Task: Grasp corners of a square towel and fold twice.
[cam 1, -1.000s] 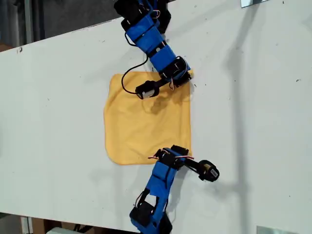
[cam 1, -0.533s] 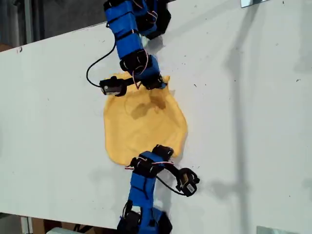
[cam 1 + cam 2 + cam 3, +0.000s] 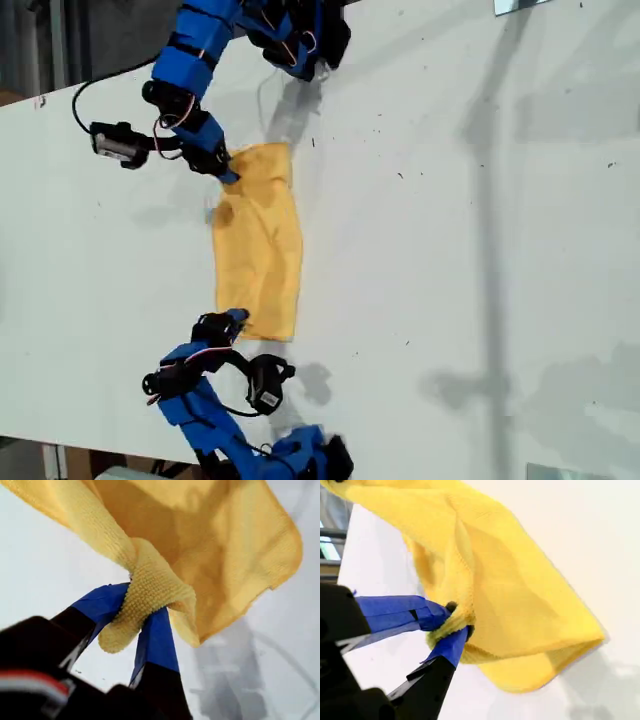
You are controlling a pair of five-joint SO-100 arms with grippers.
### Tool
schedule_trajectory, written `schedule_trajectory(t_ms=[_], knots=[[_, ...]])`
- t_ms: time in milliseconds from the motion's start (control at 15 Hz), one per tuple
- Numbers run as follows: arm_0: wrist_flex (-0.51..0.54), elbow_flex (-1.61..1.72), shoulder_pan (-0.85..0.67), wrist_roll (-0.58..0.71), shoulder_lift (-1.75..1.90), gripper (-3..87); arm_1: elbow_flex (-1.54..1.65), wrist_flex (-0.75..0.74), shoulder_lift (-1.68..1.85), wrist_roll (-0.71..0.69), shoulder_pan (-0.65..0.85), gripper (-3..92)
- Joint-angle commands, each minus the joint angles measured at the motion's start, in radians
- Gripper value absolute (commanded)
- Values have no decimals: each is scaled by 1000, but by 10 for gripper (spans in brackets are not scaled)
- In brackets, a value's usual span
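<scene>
The towel (image 3: 258,240) is a soft, light, loopy-pile cloth with no stiffness: it sags and creases wherever it is not held, so it should be taken by pinching a hemmed corner deep between the pads, as a shallow bite on the thin edge could slip out. In the exterior view it lies on the white table (image 3: 480,250) as a narrow doubled strip, left of the table's middle. It runs from one arm's gripper (image 3: 222,170) towards the table's upper edge in that view down to the other arm's gripper (image 3: 232,322) near its lower edge. The strip's left side is lifted well up at both ends. My first gripper (image 3: 135,610) has its blue-taped fingers (image 3: 156,640) pressed together on a bunched corner (image 3: 125,630), with a roll of pile squeezed out between them. My second gripper (image 3: 452,622) is likewise clamped on a corner (image 3: 445,625), with the cloth draping away in two layers. The wrist views show the depth of each bite and the doubled layers, which the exterior view is too distant to reveal. The exterior view alone gives the whole outline and how squarely the edges meet. I cannot tell from the wrist views which arm in the exterior view is which.
</scene>
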Motion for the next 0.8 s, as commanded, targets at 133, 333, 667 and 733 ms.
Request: schedule_trajectory(t_ms=[133,333,667,733], knots=[[-219,-12,-318,215,-129,-2,-107,-245,-184,-176,295,-1],[-423,15,-428,253,-299,-2,-144,-414,-469,-210,314,-1],[-494,121,-428,247,-278,-2,-117,-397,-497,-224,305,-1],[-514,181,-410,253,-215,-2,-74,-394,-431,-224,296,-1]])
